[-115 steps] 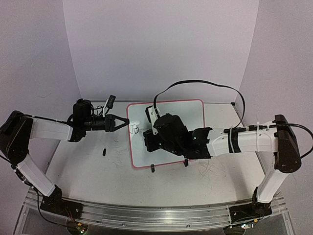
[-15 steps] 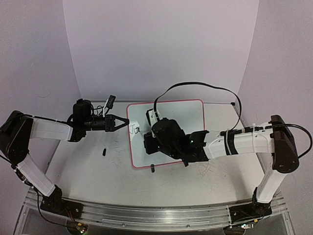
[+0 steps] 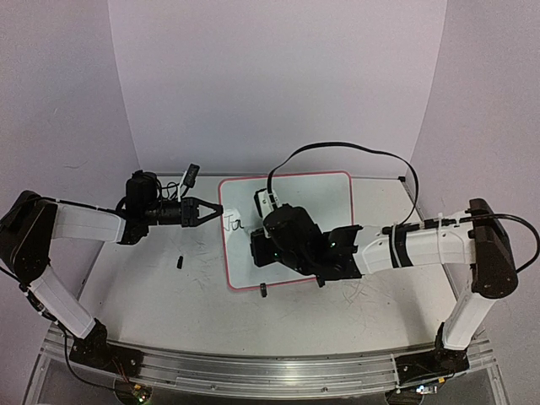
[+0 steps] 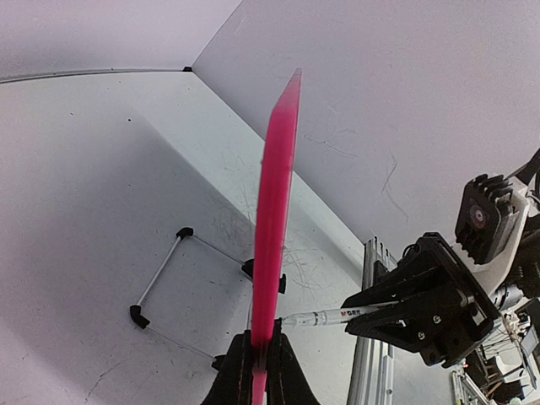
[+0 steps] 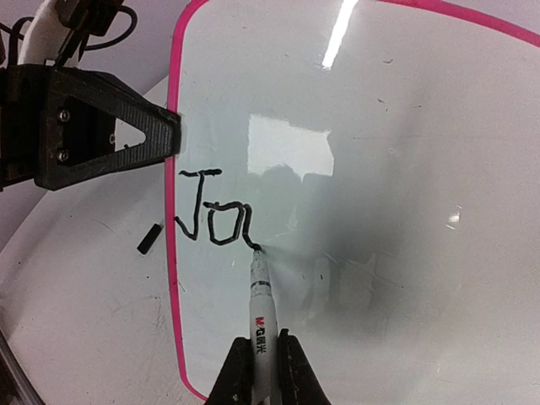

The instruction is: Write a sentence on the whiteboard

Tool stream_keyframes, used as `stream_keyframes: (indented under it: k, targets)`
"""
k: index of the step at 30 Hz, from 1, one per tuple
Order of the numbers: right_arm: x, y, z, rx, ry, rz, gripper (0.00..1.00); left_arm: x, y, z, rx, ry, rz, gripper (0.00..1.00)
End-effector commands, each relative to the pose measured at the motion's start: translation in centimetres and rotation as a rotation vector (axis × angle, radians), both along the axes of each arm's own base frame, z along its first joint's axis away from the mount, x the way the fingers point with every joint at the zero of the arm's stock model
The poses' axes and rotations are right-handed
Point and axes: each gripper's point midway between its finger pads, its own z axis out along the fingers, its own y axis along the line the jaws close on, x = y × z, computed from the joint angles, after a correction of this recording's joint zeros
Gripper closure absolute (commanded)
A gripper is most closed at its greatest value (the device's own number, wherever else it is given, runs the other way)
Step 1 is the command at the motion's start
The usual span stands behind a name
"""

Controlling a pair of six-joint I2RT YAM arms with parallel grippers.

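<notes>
writing is barely begun: left gripper (image 3: 201, 212) pinches the left rim of the whiteboard (image 3: 325, 198) on the table (image 3: 143, 287), right gripper (image 5: 256, 371) clamps the marker (image 5: 260, 308), tip touching after "ja", so the next stroke probably needs steady rightward contact.

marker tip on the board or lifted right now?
On the board. In the right wrist view the marker tip meets the end of the last black stroke on the whiteboard, with no gap visible.
</notes>
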Motion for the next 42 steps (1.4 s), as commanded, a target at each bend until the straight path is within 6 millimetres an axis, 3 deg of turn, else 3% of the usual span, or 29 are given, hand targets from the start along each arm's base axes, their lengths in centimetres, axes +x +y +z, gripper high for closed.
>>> stream_keyframes:
  k: [1,30,42]
  targets:
    - [1.3,-0.9,2.3,-0.011,-0.059,-0.062,1.00,-0.4,-0.3,3.3,-0.053,-0.084,-0.036,1.00]
    - [2.8,-0.6,3.0,-0.005,-0.081,-0.069,1.00,-0.3,-0.3,3.4,-0.054,-0.084,-0.038,1.00]
    - [1.5,-1.1,0.8,-0.004,-0.012,-0.040,1.00,-0.2,-0.3,3.5,-0.055,-0.087,-0.035,1.00]
